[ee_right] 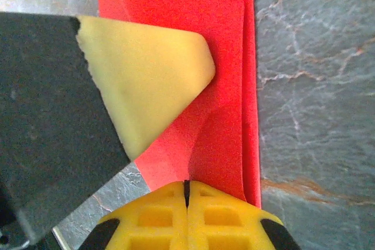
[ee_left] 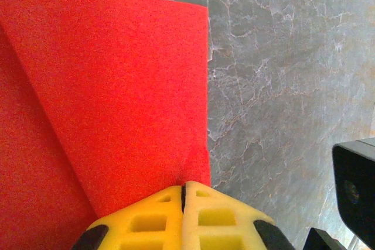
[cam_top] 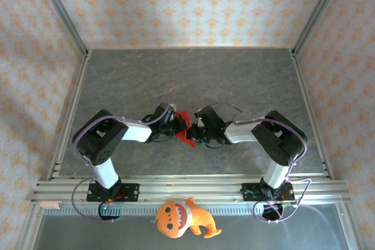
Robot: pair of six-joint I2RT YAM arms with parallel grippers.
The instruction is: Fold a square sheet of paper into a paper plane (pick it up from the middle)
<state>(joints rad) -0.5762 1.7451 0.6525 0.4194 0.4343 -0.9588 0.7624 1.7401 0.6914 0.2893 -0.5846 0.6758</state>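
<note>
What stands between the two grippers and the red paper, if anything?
Nothing visible does. The left gripper and the right gripper are both shut on the red paper, which they meet from opposite sides.

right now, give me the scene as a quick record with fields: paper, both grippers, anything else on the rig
paper: red sheet of paper, creased with overlapping layers, mid-table between the two grippers
left gripper: shut on the sheet's edge
right gripper: shut on the sheet from the opposite side
surface: grey marbled table
other: orange plush toy at the near edge, between the arm bases, apart from the paper
</note>
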